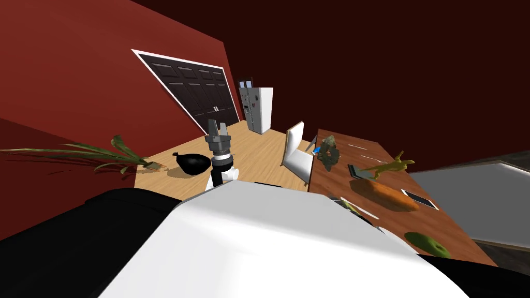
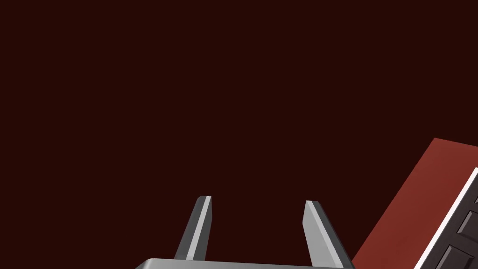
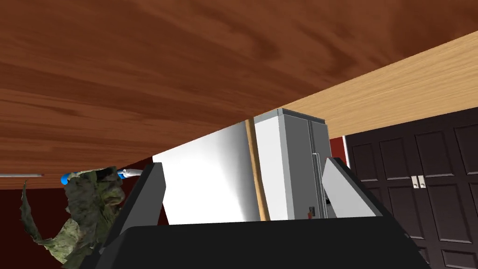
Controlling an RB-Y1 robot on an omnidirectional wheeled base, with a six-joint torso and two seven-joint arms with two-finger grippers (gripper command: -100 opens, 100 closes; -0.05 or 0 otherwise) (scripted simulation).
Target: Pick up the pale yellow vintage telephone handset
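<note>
Dark red walls close in the room, with a dark panelled double door (image 1: 194, 93) set in the left one above a pale wood floor (image 1: 259, 155). A long brown wooden table (image 1: 450, 222) runs along my right side. A grey fridge (image 1: 257, 108) stands at the far end of the floor, and a white chair (image 1: 297, 152) sits at the table's left edge. On the floor to the left are a long-leaved plant (image 1: 103, 152) and a black bag (image 1: 192, 163).

On the table lie an orange lump (image 1: 385, 195), a green lump (image 1: 427, 244), a crumpled grey-green thing (image 1: 328, 152) with a blue pen (image 1: 314, 149) just beside it, and an olive-yellow limbed figure (image 1: 388, 166).

I cannot pick out the telephone handset (image 1: 351, 206) for certain. The closest match is a pale yellowish sliver at the table's near end, mostly hidden, so its shape is unclear.

The left hand (image 1: 216, 125) is raised over the floor, its fingers apart and holding nothing. The right hand (image 3: 242, 187) is spread wide and empty, looking along the table top toward the chair and the fridge.
</note>
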